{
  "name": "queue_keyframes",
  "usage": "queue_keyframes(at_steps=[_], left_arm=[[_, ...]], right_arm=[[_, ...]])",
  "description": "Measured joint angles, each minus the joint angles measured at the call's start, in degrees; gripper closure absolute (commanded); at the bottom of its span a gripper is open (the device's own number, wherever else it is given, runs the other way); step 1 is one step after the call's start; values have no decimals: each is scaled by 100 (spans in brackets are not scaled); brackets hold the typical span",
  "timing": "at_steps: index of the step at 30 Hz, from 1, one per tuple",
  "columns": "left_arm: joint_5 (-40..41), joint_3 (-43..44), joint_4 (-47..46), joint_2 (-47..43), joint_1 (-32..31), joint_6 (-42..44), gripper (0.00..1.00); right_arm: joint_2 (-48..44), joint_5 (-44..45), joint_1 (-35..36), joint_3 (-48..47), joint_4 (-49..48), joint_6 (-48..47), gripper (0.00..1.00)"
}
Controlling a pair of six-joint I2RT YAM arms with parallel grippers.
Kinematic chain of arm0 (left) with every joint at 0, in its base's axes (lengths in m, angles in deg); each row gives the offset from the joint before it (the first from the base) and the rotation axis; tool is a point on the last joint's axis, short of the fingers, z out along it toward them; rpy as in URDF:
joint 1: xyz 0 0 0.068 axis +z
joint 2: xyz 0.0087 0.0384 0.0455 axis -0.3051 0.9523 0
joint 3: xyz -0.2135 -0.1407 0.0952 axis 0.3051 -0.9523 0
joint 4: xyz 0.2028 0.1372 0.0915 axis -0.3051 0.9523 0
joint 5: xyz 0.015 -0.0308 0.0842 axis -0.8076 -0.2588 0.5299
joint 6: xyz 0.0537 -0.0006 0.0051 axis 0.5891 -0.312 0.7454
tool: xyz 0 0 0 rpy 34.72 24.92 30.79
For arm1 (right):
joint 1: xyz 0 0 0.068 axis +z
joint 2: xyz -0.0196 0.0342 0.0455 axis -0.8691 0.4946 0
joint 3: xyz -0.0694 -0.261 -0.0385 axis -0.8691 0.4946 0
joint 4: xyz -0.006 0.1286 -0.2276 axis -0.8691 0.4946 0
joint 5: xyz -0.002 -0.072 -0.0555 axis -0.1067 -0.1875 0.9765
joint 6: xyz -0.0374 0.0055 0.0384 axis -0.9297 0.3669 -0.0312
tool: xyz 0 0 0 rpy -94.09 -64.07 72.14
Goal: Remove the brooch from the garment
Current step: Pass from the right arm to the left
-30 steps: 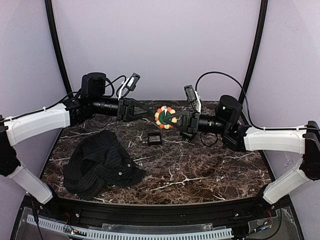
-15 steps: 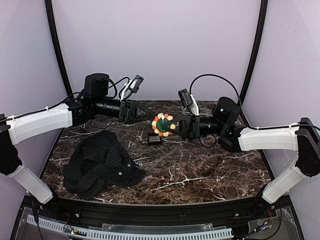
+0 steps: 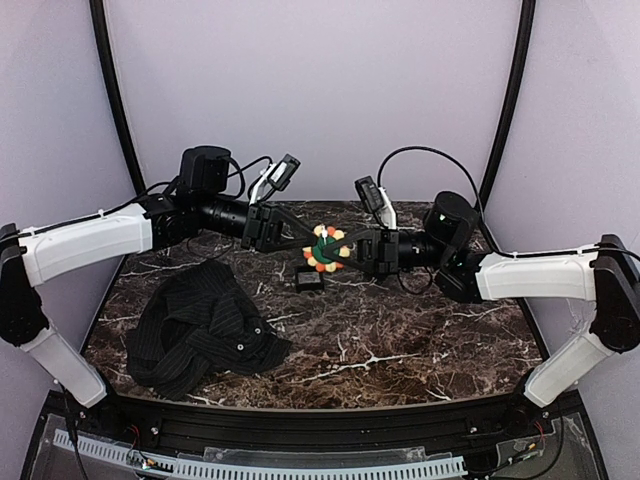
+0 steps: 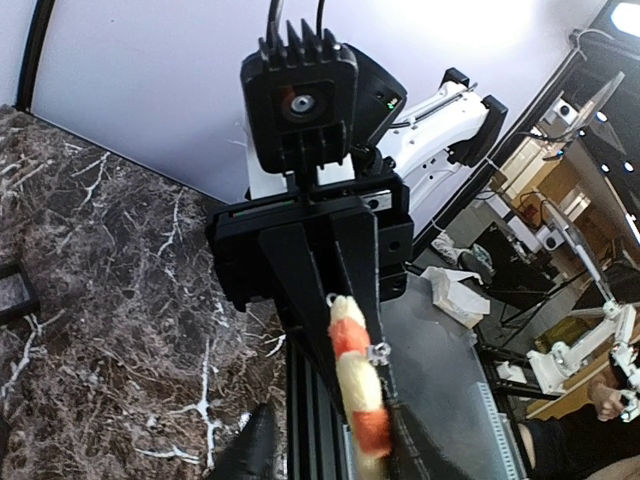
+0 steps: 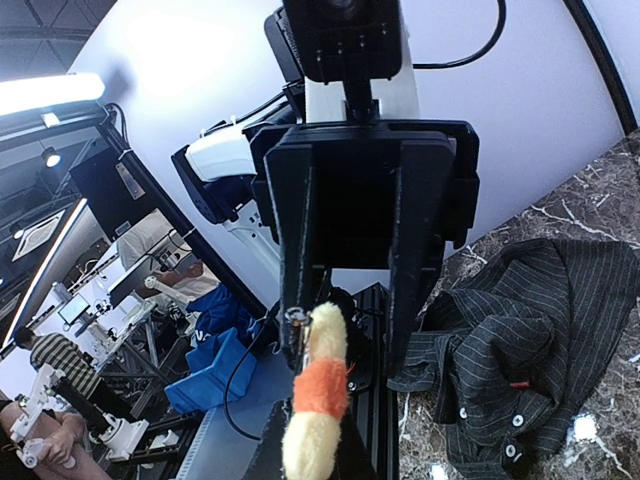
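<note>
The brooch, a flower of orange and cream petals round a green and red centre, hangs in mid-air above the back of the table. My right gripper is shut on it from the right. My left gripper comes in from the left, open, with its fingers on either side of the brooch. Seen edge-on in the left wrist view, the brooch lies against one left fingertip and stays apart from the other. The black pinstriped garment lies crumpled on the table at the front left, away from both grippers.
A small black square box sits on the marble table just below the brooch. Purple walls close in the back and both sides. In the right wrist view the garment lies to the right, behind the facing left gripper.
My left gripper has moved right until its fingers straddle the brooch, and its jaws have narrowed. The right gripper has carried the brooch slightly lower and left, still shut on it.
</note>
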Motion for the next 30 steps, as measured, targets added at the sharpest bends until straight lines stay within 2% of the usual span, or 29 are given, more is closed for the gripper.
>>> queue_keyframes(at_steps=[2, 4, 8, 14, 23, 30], left_arm=[[-57, 24, 28, 13, -7, 26, 95], [-52, 39, 52, 22, -13, 15, 99], [-138, 55, 72, 33, 13, 52, 99], [-136, 59, 76, 68, -2, 50, 99], [-85, 59, 92, 111, -11, 55, 99], [-15, 59, 175, 111, -11, 57, 99]], right_arm=[[24, 7, 0, -7, 94, -26, 100], [44, 13, -2, -15, 162, -70, 98], [52, 28, -11, -85, 382, -201, 83], [52, 26, -2, -120, 511, -304, 69], [7, 136, 0, -138, 691, -422, 62], [-356, 688, 0, -138, 1040, -673, 63]])
